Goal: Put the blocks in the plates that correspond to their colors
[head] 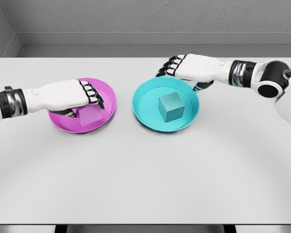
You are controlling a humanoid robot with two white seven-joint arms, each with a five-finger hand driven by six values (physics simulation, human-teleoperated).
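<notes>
On the white surface (145,170), the left hand (85,97) is seen over the pink plate (109,97) with fingers curled loosely around the pink block (90,115) lying in it, while the teal block (170,107) is rested inside the teal plate (140,104), above whose far rim the right hand (177,65) is held with fingers relaxed and empty.

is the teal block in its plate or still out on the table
In. The teal block sits inside the teal plate, near its middle; the right hand is off it, over the far rim.

Bright, even overhead light; soft faint shadows on table (145,174); slight render softness, no glare, no edge distortion.
</notes>
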